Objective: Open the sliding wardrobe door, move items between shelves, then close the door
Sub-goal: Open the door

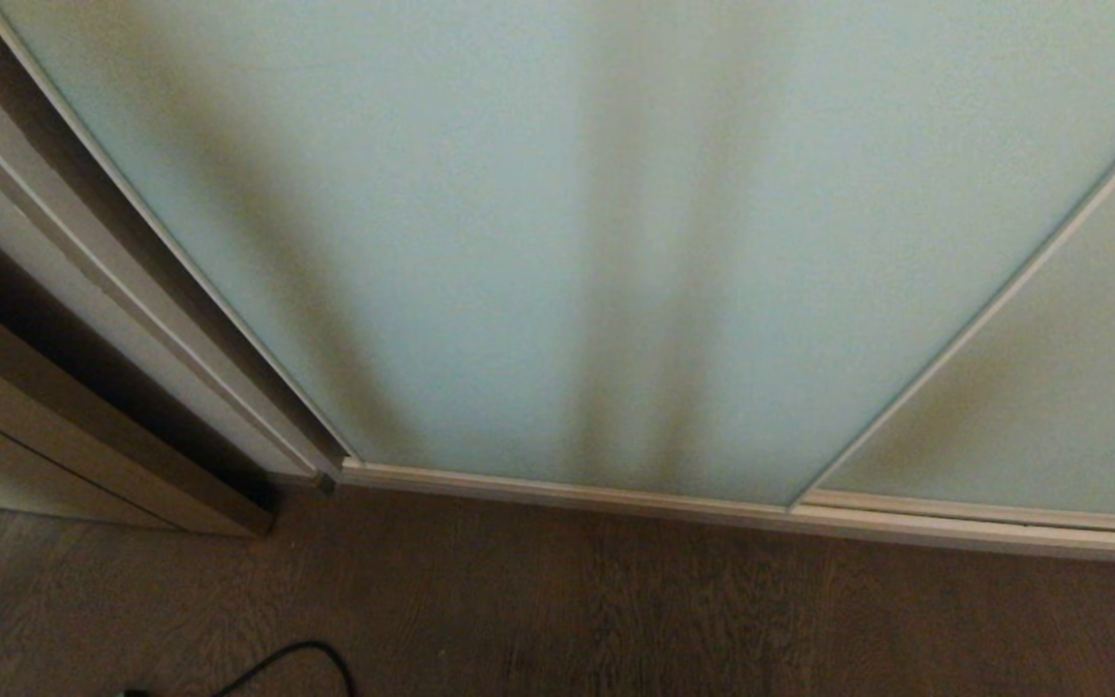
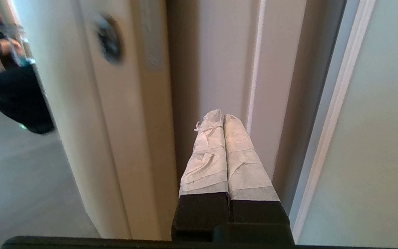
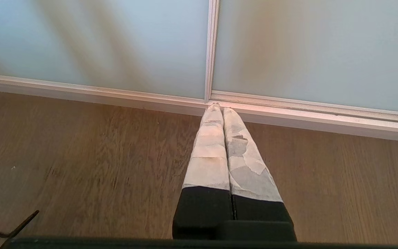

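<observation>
The sliding wardrobe door is a wide frosted pale blue-green pane in a slim cream frame, and it fills the head view, standing closed. A second pane overlaps it on the right. My left gripper is shut with nothing in it, raised before the cream jamb just beside the door's frame edge. My right gripper is also shut and empty, hanging low over the wooden floor and pointing at the seam between the two panes. The items and the shelves are hidden behind the door.
A beige room door with a dark round knob stands left of the wardrobe. A person in dark clothes is beyond it. A black cable lies on the floor. The bottom track runs along the floor.
</observation>
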Available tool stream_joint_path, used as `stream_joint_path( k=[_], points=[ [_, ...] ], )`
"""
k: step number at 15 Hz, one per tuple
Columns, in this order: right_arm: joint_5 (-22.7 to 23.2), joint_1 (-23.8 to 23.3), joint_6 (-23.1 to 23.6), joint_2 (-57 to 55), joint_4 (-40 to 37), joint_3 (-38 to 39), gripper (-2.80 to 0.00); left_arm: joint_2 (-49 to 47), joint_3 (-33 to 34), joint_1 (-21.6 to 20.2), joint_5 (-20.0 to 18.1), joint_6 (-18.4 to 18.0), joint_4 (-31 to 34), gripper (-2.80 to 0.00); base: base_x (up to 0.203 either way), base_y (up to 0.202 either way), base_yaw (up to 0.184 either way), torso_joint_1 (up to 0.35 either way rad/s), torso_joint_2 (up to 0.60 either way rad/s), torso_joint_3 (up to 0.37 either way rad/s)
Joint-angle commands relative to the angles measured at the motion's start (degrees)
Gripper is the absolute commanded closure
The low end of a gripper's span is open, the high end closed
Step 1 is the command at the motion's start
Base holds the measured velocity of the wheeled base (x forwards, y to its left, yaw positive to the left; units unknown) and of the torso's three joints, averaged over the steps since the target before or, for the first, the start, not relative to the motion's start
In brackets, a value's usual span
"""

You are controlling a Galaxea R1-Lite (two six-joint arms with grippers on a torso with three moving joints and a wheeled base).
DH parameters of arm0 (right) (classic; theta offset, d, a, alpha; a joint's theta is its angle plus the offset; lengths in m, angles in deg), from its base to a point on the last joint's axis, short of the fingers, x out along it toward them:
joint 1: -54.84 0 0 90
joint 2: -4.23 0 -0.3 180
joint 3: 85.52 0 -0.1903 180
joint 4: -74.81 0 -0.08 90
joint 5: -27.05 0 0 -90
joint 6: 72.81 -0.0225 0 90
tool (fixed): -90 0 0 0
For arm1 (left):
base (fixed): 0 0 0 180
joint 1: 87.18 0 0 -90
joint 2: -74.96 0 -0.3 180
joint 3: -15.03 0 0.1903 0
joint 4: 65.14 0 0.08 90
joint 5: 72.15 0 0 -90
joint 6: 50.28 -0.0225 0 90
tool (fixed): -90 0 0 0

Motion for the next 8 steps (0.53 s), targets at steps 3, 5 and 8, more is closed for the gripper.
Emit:
stream_joint_path(
  k=[3,5,8],
  points=[
    [0.00,0.01,-0.04,0.00,0.02,0.09,0.00,-6.22,-1.50,-1.86,-7.66,5.04,4.30,0.00,0.000,0.000,0.000,0.000,0.00,0.000],
    [0.00,0.01,-0.04,0.00,0.02,0.09,0.00,-9.17,-4.23,-3.05,-9.77,7.37,7.45,0.00,0.000,0.000,0.000,0.000,0.00,0.000],
    [0.00,0.01,-0.02,0.00,0.02,0.09,0.00,-16.34,-10.55,-5.85,-14.50,9.71,9.00,0.00,0.000,0.000,0.000,0.000,0.00,0.000]
  ],
)
